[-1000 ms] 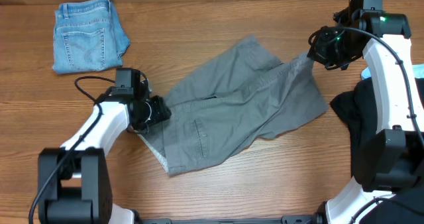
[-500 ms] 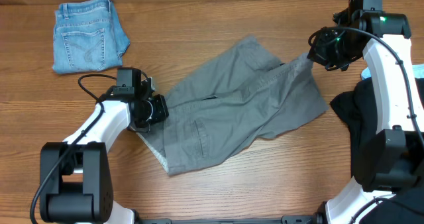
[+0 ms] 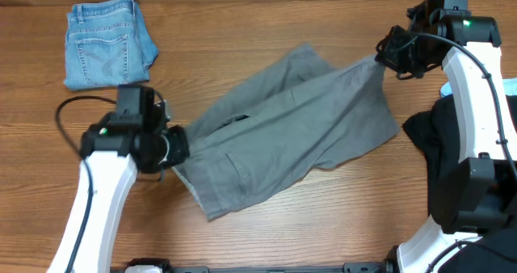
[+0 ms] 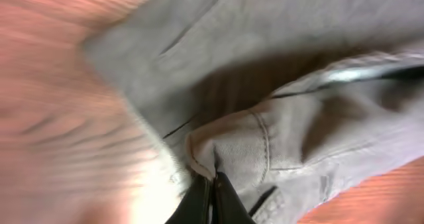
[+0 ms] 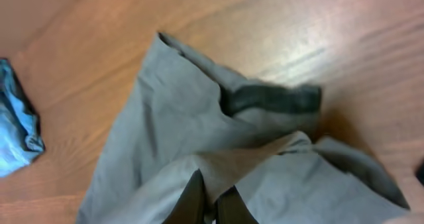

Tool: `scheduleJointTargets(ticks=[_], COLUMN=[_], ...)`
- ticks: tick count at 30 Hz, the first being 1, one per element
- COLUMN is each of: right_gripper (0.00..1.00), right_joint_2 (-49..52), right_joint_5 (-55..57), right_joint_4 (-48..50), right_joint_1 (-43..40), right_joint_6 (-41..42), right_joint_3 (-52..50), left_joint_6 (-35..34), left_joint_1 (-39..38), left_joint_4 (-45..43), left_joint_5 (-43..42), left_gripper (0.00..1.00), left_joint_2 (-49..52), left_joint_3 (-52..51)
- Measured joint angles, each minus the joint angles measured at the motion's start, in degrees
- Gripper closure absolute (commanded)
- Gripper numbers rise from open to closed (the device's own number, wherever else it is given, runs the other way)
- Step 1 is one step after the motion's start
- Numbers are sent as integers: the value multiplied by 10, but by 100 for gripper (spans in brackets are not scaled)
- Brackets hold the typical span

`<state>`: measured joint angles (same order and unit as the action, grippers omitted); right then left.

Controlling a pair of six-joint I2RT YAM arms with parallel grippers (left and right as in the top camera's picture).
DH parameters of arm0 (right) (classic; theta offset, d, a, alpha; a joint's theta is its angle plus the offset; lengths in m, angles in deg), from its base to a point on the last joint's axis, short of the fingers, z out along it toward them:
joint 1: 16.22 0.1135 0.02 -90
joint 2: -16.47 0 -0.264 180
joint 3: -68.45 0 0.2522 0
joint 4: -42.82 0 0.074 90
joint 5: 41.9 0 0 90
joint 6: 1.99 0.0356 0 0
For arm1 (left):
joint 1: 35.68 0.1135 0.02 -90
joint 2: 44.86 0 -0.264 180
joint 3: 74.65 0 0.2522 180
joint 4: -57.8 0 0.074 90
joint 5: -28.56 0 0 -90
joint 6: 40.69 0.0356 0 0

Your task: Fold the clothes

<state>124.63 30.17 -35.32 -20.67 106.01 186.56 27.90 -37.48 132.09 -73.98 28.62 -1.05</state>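
Left gripper (image 3: 173, 147) and right gripper (image 3: 381, 60) each clamp tight on opposite edges of the crumpled grey cotton shorts (image 3: 283, 136) mid wooden table (image 3: 283, 23); pull apart evenly and well above the table so the fabric flattens without slipping.

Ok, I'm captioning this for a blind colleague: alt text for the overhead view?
Rumpled grey shorts are held partly lifted over a wooden table, pinched at opposite ends by the shut left gripper and right gripper. Folded denim shorts sit at the picture's top left.
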Motion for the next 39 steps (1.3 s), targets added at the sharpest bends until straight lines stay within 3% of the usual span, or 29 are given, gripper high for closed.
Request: scheduleJointTargets(ticks=[10, 12, 14, 15, 17, 18, 21, 23, 30, 35, 39], right_gripper=[96, 96, 95, 83, 46, 38, 31, 28, 26, 32, 33], right_joint_2=[0, 0, 0, 0, 0, 0, 0, 0, 0, 0, 0], right_joint_5=[-43, -44, -34, -29, -21, -15, -3, 8, 23, 23, 6], right_joint_4=[66, 82, 111, 127, 153, 168, 185, 182, 118, 32, -2], right_joint_1=[25, 31, 38, 39, 40, 40, 41, 41, 23, 5, 3], right_joint_6=[0, 0, 0, 0, 3, 2, 0, 0, 0, -1, -10], right_joint_3=[0, 0, -1, -3, -12, -21, -40, -44, -45, -46, -46], left_joint_6=[-42, -53, -61, -66, -72, -72, -76, -82, -40, 18, 63], left_joint_1=[-5, -5, -4, -3, -3, -3, -3, -3, -3, -3, -3], left_joint_4=[65, 75, 93, 97, 95, 93, 85, 83, -6, -128, -193], left_joint_5=[83, 100, 134, 148, 174, 183, 205, 212, 164, 78, 16], left_gripper=[92, 90, 80, 77, 68, 62, 47, 38, 22, 26, 34], left_joint_2=[-33, -30, -29, -29, -28, -28, -23, -20, -15, 28, 114], left_joint_3=[7, 7, 7, 7, 7, 7, 7, 7, 3, -21, -30])
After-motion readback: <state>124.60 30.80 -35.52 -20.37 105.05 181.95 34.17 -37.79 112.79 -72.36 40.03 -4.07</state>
